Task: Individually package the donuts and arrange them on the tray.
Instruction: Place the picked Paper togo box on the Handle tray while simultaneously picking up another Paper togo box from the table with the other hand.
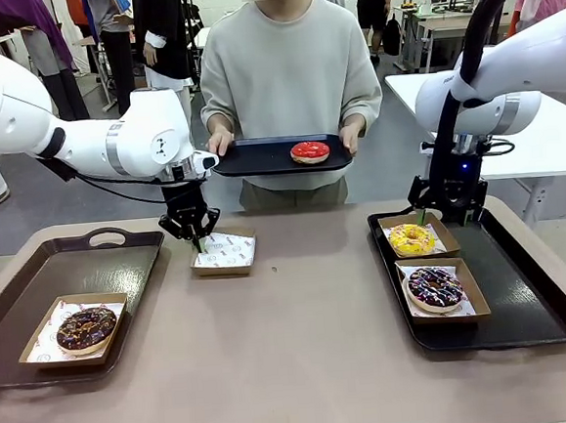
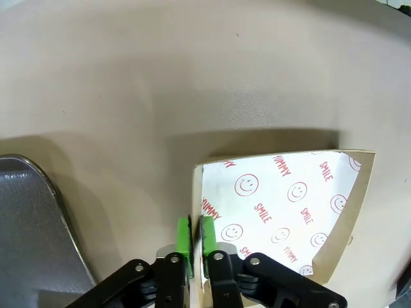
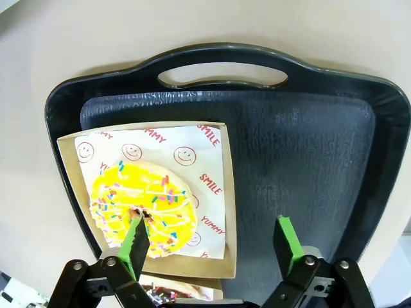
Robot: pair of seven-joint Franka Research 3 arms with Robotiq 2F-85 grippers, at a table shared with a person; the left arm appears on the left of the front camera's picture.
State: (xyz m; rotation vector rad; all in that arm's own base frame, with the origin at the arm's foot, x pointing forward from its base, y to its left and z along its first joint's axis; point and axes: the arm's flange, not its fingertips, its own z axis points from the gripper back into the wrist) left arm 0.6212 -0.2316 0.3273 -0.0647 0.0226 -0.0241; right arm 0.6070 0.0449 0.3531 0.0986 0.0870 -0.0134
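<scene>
Bright, even overhead light, soft shadows; wrist views perhaps slightly bowed.

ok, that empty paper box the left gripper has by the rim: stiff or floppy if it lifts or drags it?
Probably light: the empty box is thin card with a paper liner. Pinched on one wall by the left gripper, it may flex or tilt. Dragged, it should slide easily on the smooth table.

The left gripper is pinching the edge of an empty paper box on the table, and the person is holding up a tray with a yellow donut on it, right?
Not quite: the front view shows the donut on the person's tray is red-iced. The left gripper does pinch the empty box edge.
</scene>
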